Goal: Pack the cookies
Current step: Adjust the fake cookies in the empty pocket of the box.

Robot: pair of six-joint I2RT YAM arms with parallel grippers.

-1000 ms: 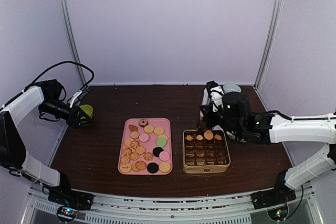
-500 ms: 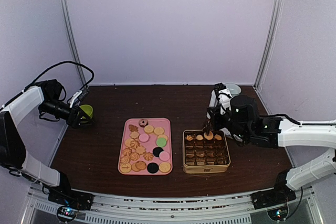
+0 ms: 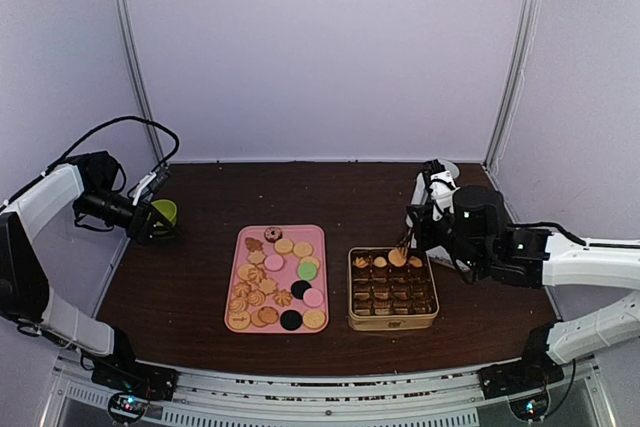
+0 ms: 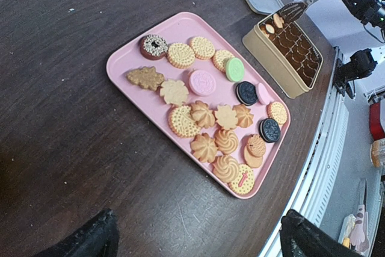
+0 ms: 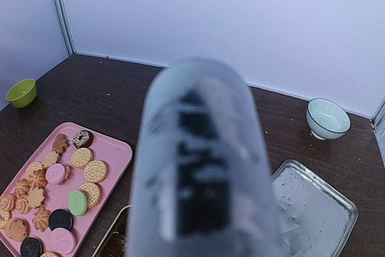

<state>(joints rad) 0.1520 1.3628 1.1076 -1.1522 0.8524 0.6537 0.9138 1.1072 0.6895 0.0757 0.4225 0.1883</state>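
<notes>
Cookies (image 4: 203, 114): most sit on the pink tray (image 4: 126, 58), left of the gold tin (image 3: 392, 324). They're mixed tan rounds and swirls plus pink, black and green discs. A handful are already in the tin's far row and the other cells look unfilled. Right gripper (image 3: 422, 219) is pinched on the handle of the metal tongs (image 4: 293, 10), with the tong head hanging over the tin's far edge by those placed cookies. Can't tell if the tongs carry a cookie right now, it's too small from above. The right wrist cam is mostly blocked by the blurred handle. Left gripper (image 4: 197, 227) is spread wide, holding nothing, parked off to the left beside the green bowl (image 3: 165, 212) and well clear of the tray. My read is that we're in the place phase. To do it well, get the tong head low over one free cell before letting go, so the cookie drops flat and doesn't bounce onto a neighbour. Then lift straight up before swinging back to the tray. The tongs are a long lever, so small wrist errors grow at the tip; move slowly near the tin wall. Squeeze lightly, since these look brittle. Use the overhead view to line up. The tin's lid (image 5: 313, 209) and the small bowl (image 5: 328, 118) lie behind the tin, so keep the swing away from them.
</notes>
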